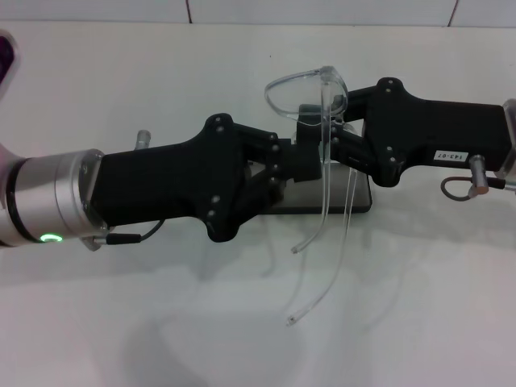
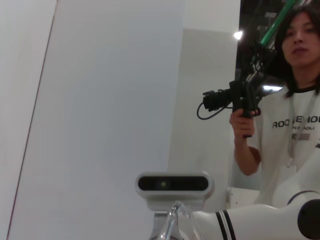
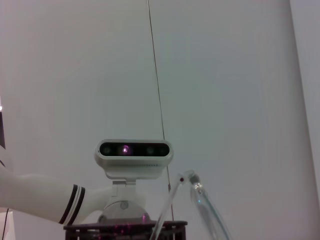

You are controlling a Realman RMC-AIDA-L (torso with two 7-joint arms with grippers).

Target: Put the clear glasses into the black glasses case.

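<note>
The clear glasses (image 1: 308,90) hang in the air at the middle of the head view, lens uppermost, with the two long thin arms trailing down toward me. My left gripper (image 1: 311,151) reaches in from the left and my right gripper (image 1: 337,135) from the right. The right one appears shut on the lens's lower edge, and the left one is shut beside one of the thin arms. The black glasses case (image 1: 359,201) lies on the table directly beneath them, mostly hidden by the grippers. Part of the clear glasses (image 2: 172,224) shows in the left wrist view, and a hinge of the clear glasses (image 3: 192,181) shows in the right wrist view.
The white table (image 1: 161,322) runs back to a tiled wall (image 1: 242,10). A person holding a camera rig (image 2: 295,105) stands beyond the table. Each wrist view faces the other arm's wrist camera (image 2: 172,185) (image 3: 134,152).
</note>
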